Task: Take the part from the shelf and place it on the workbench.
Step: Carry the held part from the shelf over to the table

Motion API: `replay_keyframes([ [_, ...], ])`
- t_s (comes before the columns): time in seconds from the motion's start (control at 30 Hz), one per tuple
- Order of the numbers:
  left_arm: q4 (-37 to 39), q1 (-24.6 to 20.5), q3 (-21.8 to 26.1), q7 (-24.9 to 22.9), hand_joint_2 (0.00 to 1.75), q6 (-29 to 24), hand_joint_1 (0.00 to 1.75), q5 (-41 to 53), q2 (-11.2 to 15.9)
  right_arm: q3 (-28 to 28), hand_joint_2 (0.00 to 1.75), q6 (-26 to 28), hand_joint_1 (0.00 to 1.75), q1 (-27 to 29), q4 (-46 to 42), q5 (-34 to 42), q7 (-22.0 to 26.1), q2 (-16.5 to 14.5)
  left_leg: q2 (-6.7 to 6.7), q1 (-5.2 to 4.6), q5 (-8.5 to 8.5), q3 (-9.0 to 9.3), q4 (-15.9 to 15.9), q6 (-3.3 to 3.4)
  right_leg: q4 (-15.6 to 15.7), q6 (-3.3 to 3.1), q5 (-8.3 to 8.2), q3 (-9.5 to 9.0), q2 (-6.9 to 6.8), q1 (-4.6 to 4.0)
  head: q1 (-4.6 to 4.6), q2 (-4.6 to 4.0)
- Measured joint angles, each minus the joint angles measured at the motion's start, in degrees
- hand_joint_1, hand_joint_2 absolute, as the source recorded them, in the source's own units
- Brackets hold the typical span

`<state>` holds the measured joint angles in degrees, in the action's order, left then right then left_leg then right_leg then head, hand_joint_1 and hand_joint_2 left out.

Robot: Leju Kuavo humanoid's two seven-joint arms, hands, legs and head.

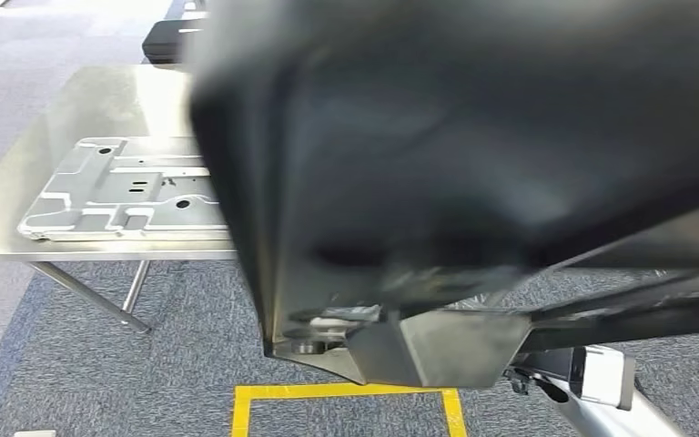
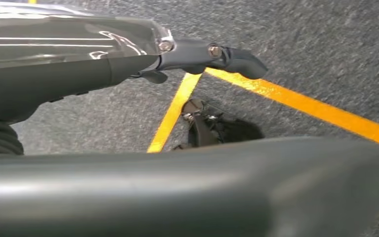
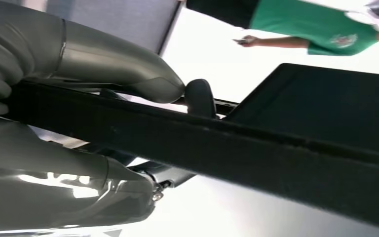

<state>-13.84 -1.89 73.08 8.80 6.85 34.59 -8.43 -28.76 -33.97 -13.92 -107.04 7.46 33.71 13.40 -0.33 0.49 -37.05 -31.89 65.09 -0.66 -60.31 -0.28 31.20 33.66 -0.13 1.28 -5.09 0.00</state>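
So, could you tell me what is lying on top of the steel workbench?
A silver pressed-metal panel lies flat on the workbench. The dark part carried close to the camera covers the bench's right side.

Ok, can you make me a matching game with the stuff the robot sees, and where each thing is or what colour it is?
Things:
1. big dark part
2. stamped metal plate
3. tape lines
4. person's shirt

Matches:
A. yellow, on the carpet
B. green
C. lying on the steel workbench
D. held by the right hand

Pairs: 1-D, 2-C, 3-A, 4-B
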Motion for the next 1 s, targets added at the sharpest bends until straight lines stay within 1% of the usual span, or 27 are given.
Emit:
replay_keyframes([
  [0.03,0.0,0.0,0.1,0.0,0.00,-0.1,0.00,0.1,0.0,0.0,1.75,-0.1,1.75,-0.3,0.0,0.2,0.1,-0.1,0.00,0.07,-1.39,-2.39,4.0,-0.17,0.0,-0.17,0.29,-0.25,-0.06,0.00,-0.03,-0.01],
  [0.07,0.0,0.1,0.2,0.1,0.00,-0.2,0.00,0.2,0.1,-0.1,1.75,-0.3,1.75,-0.4,0.0,0.3,0.1,-0.2,0.00,0.12,-2.30,-4.89,7.7,-0.29,0.0,-0.22,0.59,-0.54,-0.07,-0.01,-0.03,-0.01],
  [0.1,0.0,0.3,0.2,0.1,0.00,-0.1,0.00,0.4,0.1,-0.1,1.75,-0.4,1.75,-0.4,0.0,0.4,0.2,-0.3,0.00,0.12,-2.26,-6.77,10.1,-0.32,0.0,-0.21,0.93,-0.92,-0.04,-0.01,-0.03,-0.01],
  [0.13,0.0,0.4,0.2,0.2,0.00,0.0,0.00,0.5,0.1,-0.1,1.75,-0.5,1.75,-0.4,0.0,0.5,0.4,-0.3,0.00,0.12,-1.00,-7.66,10.3,-0.26,0.0,-0.17,1.30,-1.44,0.01,-0.01,-0.03,-0.01],
  [0.17,0.0,0.5,0.2,0.4,0.00,0.1,0.00,0.7,0.1,-0.1,1.75,-0.6,1.75,-0.4,0.0,0.5,0.6,-0.3,0.00,0.10,1.45,-7.43,8.2,-0.09,0.0,-0.09,1.73,-2.10,0.06,-0.01,-0.02,0.00],
  [0.2,0.0,0.6,0.2,0.4,0.00,0.2,0.00,0.8,0.1,-0.2,1.75,-0.6,1.75,-0.5,0.0,0.5,0.7,-0.3,0.00,0.05,4.37,-6.41,4.5,0.17,0.0,0.03,2.19,-2.79,0.09,-0.01,-0.02,0.00],
  [0.23,0.0,0.6,0.2,0.5,0.00,0.3,0.00,0.9,0.2,-0.2,1.75,-0.7,1.75,-0.5,-0.1,0.5,0.9,-0.3,0.00,-0.09,6.55,-5.32,1.3,0.50,0.1,0.21,2.60,-3.35,0.10,-0.04,-0.03,0.00],
  [0.27,0.0,0.6,0.3,0.6,0.00,0.3,0.00,0.9,0.3,-0.2,1.75,-0.8,1.75,-0.6,-0.1,0.5,0.9,-0.3,0.00,-0.27,7.80,-4.36,-1.4,0.86,0.1,0.48,2.92,-3.66,0.17,-0.07,-0.04,0.00],
  [0.3,0.0,0.6,0.3,0.6,0.00,0.3,0.00,1.1,0.3,-0.2,1.75,-0.8,1.75,-0.6,-0.1,0.5,1.0,-0.3,0.00,-0.45,8.05,-3.89,-2.9,1.13,0.2,0.77,3.10,-3.71,0.23,-0.07,-0.04,-0.01],
  [0.37,0.0,0.6,0.3,0.7,0.00,0.4,0.00,1.4,0.4,-0.2,1.75,-0.8,1.75,-0.8,-0.1,0.7,1.0,-0.3,-0.01,-0.66,7.37,-3.62,-3.6,1.54,0.6,1.46,3.21,-3.68,0.35,-0.07,-0.04,-0.01],
  [0.4,0.0,0.6,0.3,0.8,0.00,0.4,0.00,1.6,0.5,-0.1,1.75,-0.8,1.75,-1.0,-0.1,0.8,0.9,-0.3,0.00,-0.54,7.32,-3.40,-4.0,1.72,0.7,1.79,3.36,-3.89,0.32,-0.03,-0.04,-0.01],
  [0.43,0.0,0.6,0.3,0.9,0.00,0.5,0.00,1.8,0.5,-0.1,1.75,-0.8,1.75,-1.2,-0.1,1.0,0.9,-0.3,0.03,-0.37,7.29,-2.97,-4.4,2.00,0.3,2.06,3.76,-3.90,0.31,-0.05,-0.02,-0.01],
  [0.47,0.0,0.6,0.3,0.9,0.00,0.6,0.00,1.9,0.5,0.0,1.75,-0.9,1.75,-1.6,0.0,1.1,0.8,-0.3,0.06,-0.18,7.27,-2.47,-4.9,2.27,-1.2,2.27,4.56,-3.32,0.30,-0.09,0.00,0.00],
  [0.5,0.0,0.5,0.3,1.0,0.00,0.7,0.00,2.0,0.6,0.1,1.75,-0.9,1.75,-1.9,0.1,1.2,0.8,-0.3,0.09,-0.02,7.17,-1.98,-5.2,2.55,-4.0,2.41,5.76,-1.95,0.29,-0.07,0.03,-0.01],
  [0.57,0.0,0.4,0.3,1.0,0.00,0.8,0.00,2.1,0.6,0.3,1.75,-1.1,1.75,-2.1,0.4,1.2,0.8,-0.3,0.10,-0.02,6.68,-1.37,-5.3,2.91,-11.5,2.62,8.14,2.68,0.29,-0.09,0.06,-0.01],
  [0.6,0.0,0.4,0.3,1.0,0.00,0.9,0.00,2.1,0.6,0.3,1.75,-1.2,1.75,-2.1,0.6,1.2,0.8,-0.3,0.08,-0.03,6.35,-1.02,-5.3,2.97,-14.1,2.72,8.31,4.71,0.29,-0.09,0.06,-0.01],
  [0.63,0.0,0.5,0.3,1.0,0.00,0.9,0.00,2.2,0.6,0.3,1.75,-1.3,1.75,-2.1,0.8,1.3,0.7,-0.2,0.06,-0.04,5.98,-0.55,-5.3,2.92,-14.7,2.77,7.25,5.77,0.29,-0.10,0.06,-0.01],
  [0.67,0.0,0.5,0.3,1.0,0.00,0.9,0.00,2.2,0.6,0.3,1.75,-1.4,1.75,-2.2,1.0,1.4,0.6,-0.2,0.02,-0.04,5.54,0.06,-5.3,2.81,-13.1,2.78,5.06,5.72,0.29,-0.11,0.06,0.00],
  [0.7,0.0,0.6,0.3,1.1,0.00,0.9,0.00,2.3,0.6,0.3,1.75,-1.4,1.75,-2.3,1.1,1.5,0.5,-0.2,-0.02,-0.04,5.05,0.78,-5.3,2.65,-9.5,2.69,2.15,4.68,0.28,-0.11,0.06,-0.01],
  [0.73,0.0,0.6,0.3,1.1,0.00,1.0,0.00,2.4,0.6,0.3,1.75,-1.5,1.75,-2.3,1.3,1.6,0.4,-0.2,-0.04,-0.06,4.57,1.38,-5.3,2.44,-6.0,2.48,-0.04,3.41,0.25,-0.18,0.05,-0.01],
  [0.77,0.0,0.5,0.3,1.2,0.00,1.0,0.00,2.4,0.5,0.3,1.75,-1.5,1.75,-2.5,1.4,1.7,0.2,-0.3,-0.07,-0.09,4.17,1.75,-5.3,2.17,-3.0,2.21,-1.37,2.25,0.23,-0.32,0.05,-0.02],
  [0.8,0.0,0.5,0.3,1.2,0.00,1.0,0.00,2.5,0.5,0.3,1.75,-1.5,1.75,-2.6,1.5,1.7,0.0,-0.3,-0.08,-0.11,3.90,1.90,-5.3,1.90,-1.2,1.89,-1.80,1.61,0.23,-0.47,0.06,-0.02],
  [0.87,0.0,0.3,0.3,1.3,0.00,1.2,0.00,2.7,0.5,0.3,1.75,-1.5,1.75,-2.9,1.8,1.8,-0.2,-0.3,-0.05,-0.11,3.63,1.95,-5.5,1.30,-0.4,1.27,-1.21,1.34,0.29,-0.73,0.08,-0.01],
  [0.93,0.0,0.1,0.3,1.4,0.00,1.3,0.00,2.8,0.4,0.2,1.75,-1.5,1.75,-3.1,1.9,1.8,-0.3,-0.3,0.01,-0.09,3.17,2.18,-5.4,0.69,0.0,0.68,-0.97,0.93,0.26,-0.45,0.05,0.00],
  [0.97,0.0,0.0,0.3,1.4,0.00,1.4,0.00,2.8,0.4,0.2,1.75,-1.5,1.75,-3.2,1.9,1.8,-0.3,-0.3,0.01,-0.07,2.51,1.71,-4.2,0.34,0.2,0.39,-0.84,0.56,0.16,-0.26,0.01,0.00],
  [1.0,0.0,0.0,0.3,1.5,0.00,1.4,0.00,2.9,0.3,0.2,1.75,-1.5,1.75,-3.2,1.9,1.8,-0.4,-0.3,0.01,0.01,1.42,0.42,-1.6,0.01,0.3,0.13,-0.64,0.18,0.03,-0.12,-0.04,0.00],
])
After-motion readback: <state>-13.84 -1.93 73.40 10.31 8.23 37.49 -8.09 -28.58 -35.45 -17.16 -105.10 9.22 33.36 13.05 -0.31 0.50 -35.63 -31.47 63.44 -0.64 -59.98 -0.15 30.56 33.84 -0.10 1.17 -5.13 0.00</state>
